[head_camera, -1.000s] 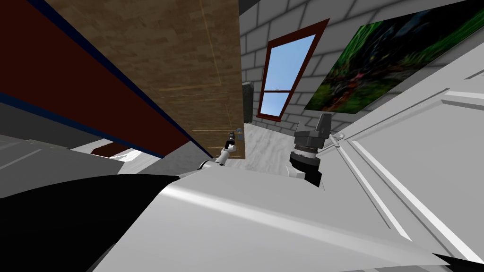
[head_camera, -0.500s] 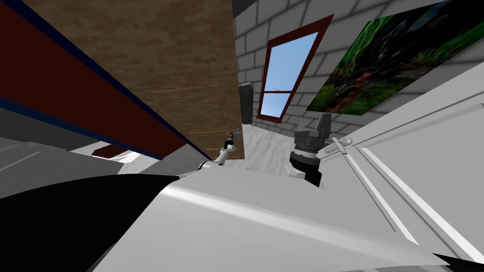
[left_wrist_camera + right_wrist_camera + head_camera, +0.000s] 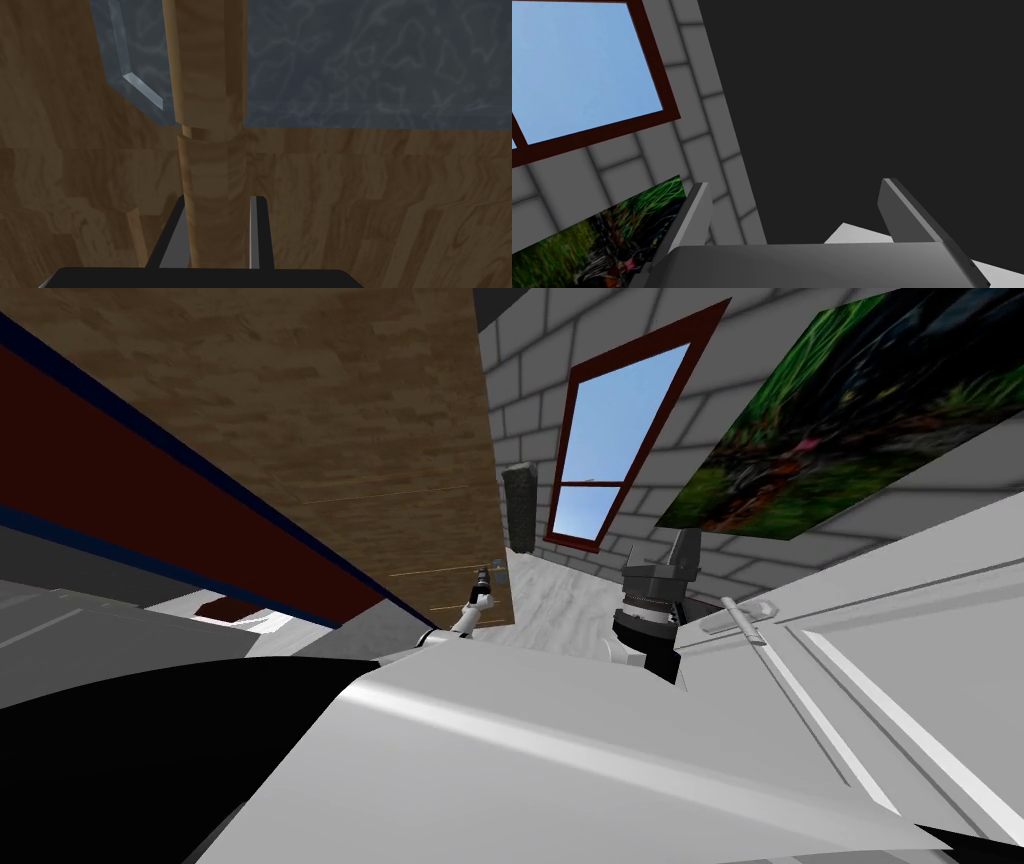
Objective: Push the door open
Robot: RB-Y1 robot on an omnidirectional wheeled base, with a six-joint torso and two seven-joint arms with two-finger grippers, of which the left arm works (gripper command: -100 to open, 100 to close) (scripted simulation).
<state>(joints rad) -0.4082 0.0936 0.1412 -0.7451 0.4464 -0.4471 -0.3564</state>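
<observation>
Brown wood-grain door, ajar, ahead-left; wooden bar handle on blue-grey plate.

Grey brick wall, red-framed window

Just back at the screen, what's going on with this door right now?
The left pincer is shut on the bar handle of the brown wooden door, with a finger pressed to each side of it, in front of a grey-blue plate. The door stands close ahead on the robot's left. The right pincer is open and holds nothing, raised beside a white panelled door.
</observation>
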